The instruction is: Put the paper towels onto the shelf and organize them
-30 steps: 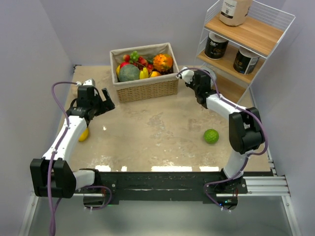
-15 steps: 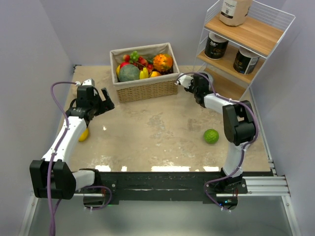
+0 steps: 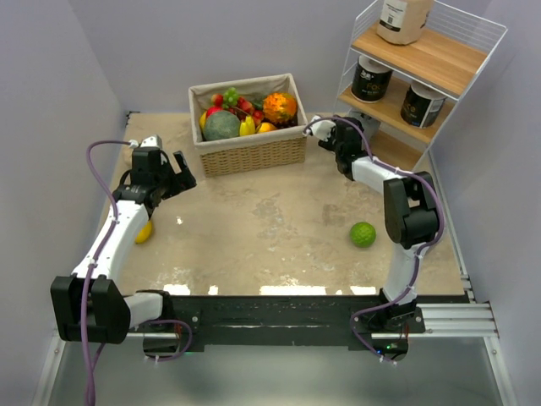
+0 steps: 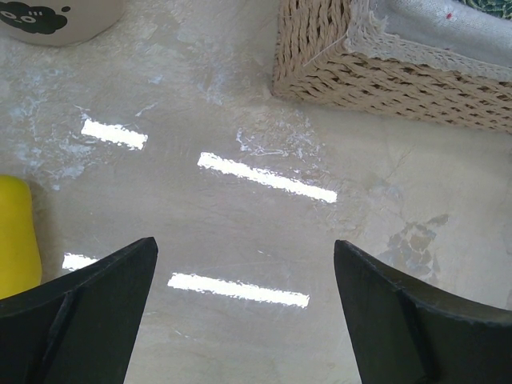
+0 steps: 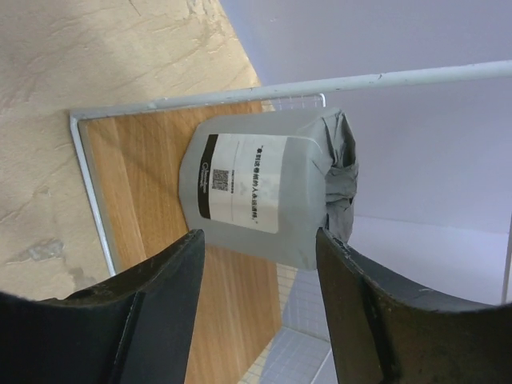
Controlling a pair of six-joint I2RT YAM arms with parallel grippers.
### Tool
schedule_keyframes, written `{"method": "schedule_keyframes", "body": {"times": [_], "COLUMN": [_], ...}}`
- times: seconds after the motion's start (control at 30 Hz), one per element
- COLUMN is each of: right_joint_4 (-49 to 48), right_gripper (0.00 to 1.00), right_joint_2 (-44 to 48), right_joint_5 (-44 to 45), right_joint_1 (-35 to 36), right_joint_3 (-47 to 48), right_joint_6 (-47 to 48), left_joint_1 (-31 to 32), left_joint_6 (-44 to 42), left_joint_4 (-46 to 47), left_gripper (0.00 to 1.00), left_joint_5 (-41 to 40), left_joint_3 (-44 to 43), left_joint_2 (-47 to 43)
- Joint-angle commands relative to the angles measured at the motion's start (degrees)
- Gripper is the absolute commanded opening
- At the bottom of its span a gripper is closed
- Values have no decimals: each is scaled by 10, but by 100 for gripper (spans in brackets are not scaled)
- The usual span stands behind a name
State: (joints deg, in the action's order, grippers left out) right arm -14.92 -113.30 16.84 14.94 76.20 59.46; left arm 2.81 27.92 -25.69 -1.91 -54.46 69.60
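A grey paper towel roll (image 5: 264, 192) with a white label lies on the lowest wooden board of the shelf (image 5: 152, 200). My right gripper (image 5: 258, 236) is open right in front of it, one finger to either side of its near end. From above, the right gripper (image 3: 352, 128) reaches into the bottom of the white wire shelf (image 3: 439, 63). Two black rolls (image 3: 370, 79) (image 3: 423, 104) stand on the middle board and a tan roll (image 3: 401, 19) stands on the top board. My left gripper (image 4: 244, 244) (image 3: 179, 173) is open over bare table. A cup with a black cartoon face lies beyond it.
A wicker fruit basket (image 3: 249, 150) (image 4: 384, 64) stands at the back centre. A green lime (image 3: 363, 234) lies on the table near the right arm. A yellow fruit (image 3: 144, 231) (image 4: 16, 232) lies beside the left arm. Grey walls close in both sides.
The right gripper's jaws have spread apart and let go of the grey roll on the lowest board. The right wrist shifted slightly. The left arm has stayed still.
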Motion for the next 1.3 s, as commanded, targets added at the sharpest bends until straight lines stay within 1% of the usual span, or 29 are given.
{"method": "schedule_keyframes", "body": {"times": [0.0,0.17,0.33,0.37,0.43,0.47,0.53,0.57,0.63,0.67,0.73,0.77,0.8,0.83,0.87,0.93,0.97,1.03,1.13,1.17,1.2,1.23,1.27], "right_joint_4": [-26,-20,14,42,77,116,139,156,182,222,289,369,413,453,517,567,598,604,598,587,580,587,593], "right_gripper": [61,61,60,60,60,59,59,59,59,59,60,60,60,61,61,61,61,61,61,62,64,64,65], "right_joint_2": [30,78,150,169,185,206,228,255,286,299,324,327,330,334,338,359,369,406,443,466,475,482,492], "right_joint_5": [14,19,37,57,71,78,96,105,143,154,193,203,213,247,266,322,331,334,290,259,252,256,279], "right_joint_1": [-1,18,82,107,131,148,166,179,187,190,190,190,189,189,188,187,180,165,87,40,21,-2,-8], "right_joint_3": [20,-4,-61,-67,-75,-75,-87,-95,-114,-114,-91,-77,-50,-41,-35,-33,-37,-61,-96,-105,-119,-120,-120], "right_joint_6": [14,-3,-62,-72,-125,-179,-243,-307,-379,-465,-553,-636,-673,-702,-754,-803,-840,-863,-876,-878,-875,-878,-892], "left_joint_1": [3,3,3,3,3,3,3,3,3,3,3,3,3,3,3,3,3,4,11,12,14,18,22], "left_joint_6": [2,3,3,3,2,3,2,2,2,1,1,2,2,3,3,5,6,5,4,4,4,5,6], "left_joint_4": [26,28,28,28,28,28,28,28,28,28,28,27,26,28,30,31,31,32,32,32,32,30,29], "left_gripper": [97,97,97,98,98,98,98,98,98,98,99,100,100,100,100,100,100,99,99,99,98,99,99], "left_joint_5": [5,9,9,10,10,11,10,9,9,9,10,13,15,16,16,16,30,31,33,30,28,22,21], "left_joint_3": [6,7,7,7,7,7,7,6,7,6,8,7,7,7,8,8,8,9,9,9,9,9,8], "left_joint_2": [-18,-20,-25,-27,-30,-32,-34,-36,-39,-40,-41,-41,-43,-45,-45,-47,-47,-47,-48,-48,-49,-50,-50]}}
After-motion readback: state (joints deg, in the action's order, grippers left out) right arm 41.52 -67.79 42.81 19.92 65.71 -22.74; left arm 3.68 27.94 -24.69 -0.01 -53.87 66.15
